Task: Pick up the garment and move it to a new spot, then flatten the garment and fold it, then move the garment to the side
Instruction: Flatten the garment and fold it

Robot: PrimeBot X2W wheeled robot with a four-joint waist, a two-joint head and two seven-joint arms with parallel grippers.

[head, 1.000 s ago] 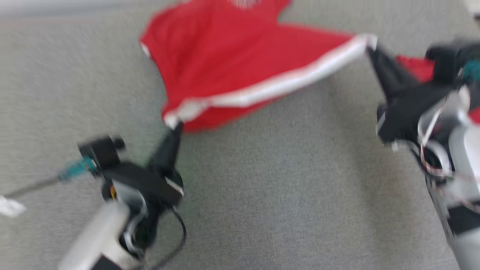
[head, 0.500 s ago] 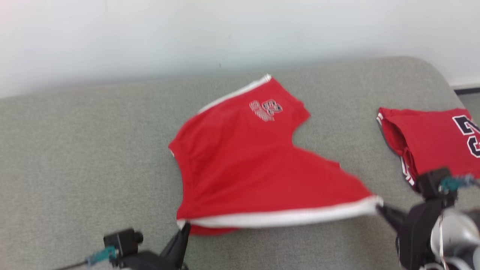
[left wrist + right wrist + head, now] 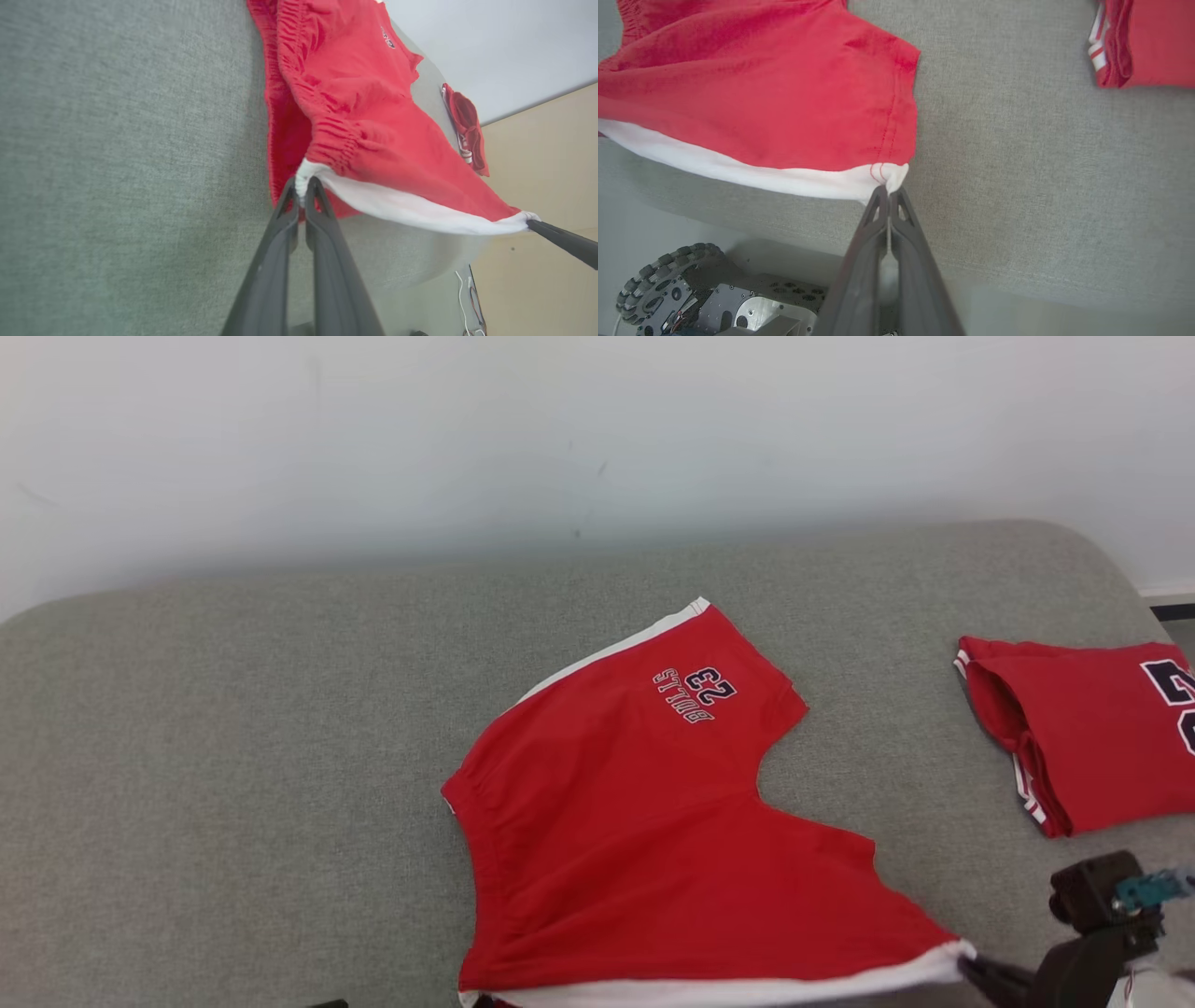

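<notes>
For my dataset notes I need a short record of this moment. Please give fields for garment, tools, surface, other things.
garment: red shorts, white side stripe pulled taut between both tools
left tool: shut on the stripe at the waistband corner
right tool: shut on the stripe at the leg-hem corner
surface: grey padded top
other: folded red garment, apart, on the right

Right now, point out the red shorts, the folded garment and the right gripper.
red shorts (image 3: 653, 840): head view, middle of the red panel.
folded garment (image 3: 1092, 747): head view, red top layer.
right gripper (image 3: 889, 190): right wrist view, fingertips pinching the shorts' white corner.
</notes>
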